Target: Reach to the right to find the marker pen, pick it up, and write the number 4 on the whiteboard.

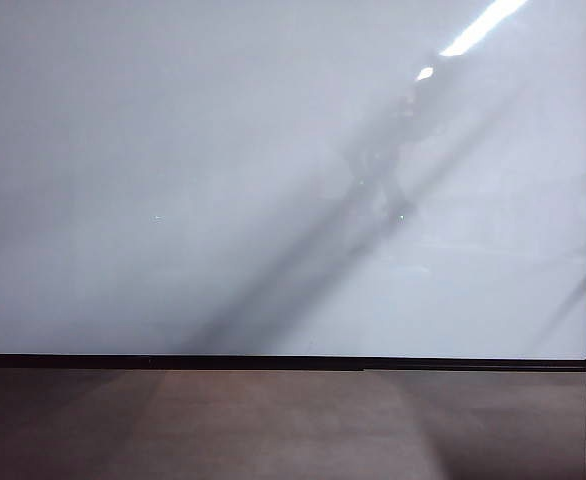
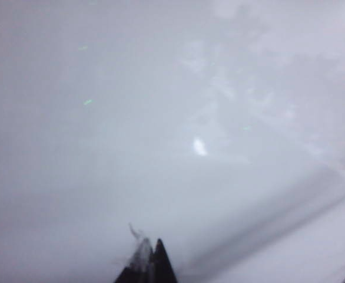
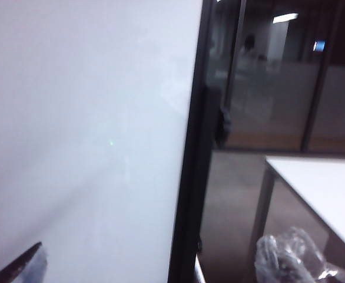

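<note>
- Mostly, a glossy whiteboard (image 1: 173,180) fills the exterior view, its surface blank; no arm shows there.
- Left gripper (image 2: 149,265): only a dark tip shows, near the board; I cannot tell its finger state.
- Right gripper (image 3: 19,265): a corner shows, fingers spread, holding nothing, beside the board's black right edge.
- Past that edge: open floor, a white table (image 3: 325,188).
- No pen visible.

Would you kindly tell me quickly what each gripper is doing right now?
Left gripper: only dark tips show before the whiteboard; cannot tell, no pen seen.
Right gripper: open, holding nothing visible, near the board's right edge.
</note>
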Available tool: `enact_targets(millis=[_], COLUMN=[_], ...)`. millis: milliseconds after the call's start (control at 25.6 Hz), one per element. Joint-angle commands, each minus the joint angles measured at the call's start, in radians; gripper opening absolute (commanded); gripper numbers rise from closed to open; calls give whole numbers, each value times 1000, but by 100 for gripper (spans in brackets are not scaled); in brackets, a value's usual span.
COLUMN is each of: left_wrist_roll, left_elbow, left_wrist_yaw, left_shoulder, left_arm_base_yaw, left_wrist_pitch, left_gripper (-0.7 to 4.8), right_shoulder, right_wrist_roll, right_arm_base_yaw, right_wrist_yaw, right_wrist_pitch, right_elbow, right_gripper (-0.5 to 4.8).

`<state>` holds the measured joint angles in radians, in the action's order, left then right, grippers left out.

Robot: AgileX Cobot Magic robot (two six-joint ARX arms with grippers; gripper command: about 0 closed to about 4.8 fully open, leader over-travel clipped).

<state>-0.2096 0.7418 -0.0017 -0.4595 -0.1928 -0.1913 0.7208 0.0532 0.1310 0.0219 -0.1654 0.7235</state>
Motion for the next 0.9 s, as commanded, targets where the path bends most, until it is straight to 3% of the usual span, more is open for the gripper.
enact_targets(millis=[39,273,390,586,898], left_wrist_roll=[74,98,171,311,352], left_elbow=[121,320,384,398,398], left_wrist_yaw=[32,71,112,135,230], left_shoulder=[-88,-249,-349,-501,-709], left_arm_base_yaw=[-76,-217,-281,-359,-388], left_wrist_pitch=[-22,-100,-106,-94,-68], left_gripper=[-5,-5,-5,-5,-5], right_shoulder=[71,229,336,496,768], right_wrist_roll=[-75,-48,-48,-19,27], right_arm_base_yaw=[92,204,217,200,200], right_wrist_yaw=[132,195,201,209,224], right_wrist_pitch=[-25,-96,-221,-398,-585], right_elbow=[3,2,2,2,2], right_gripper=[479,479,479,479,479])
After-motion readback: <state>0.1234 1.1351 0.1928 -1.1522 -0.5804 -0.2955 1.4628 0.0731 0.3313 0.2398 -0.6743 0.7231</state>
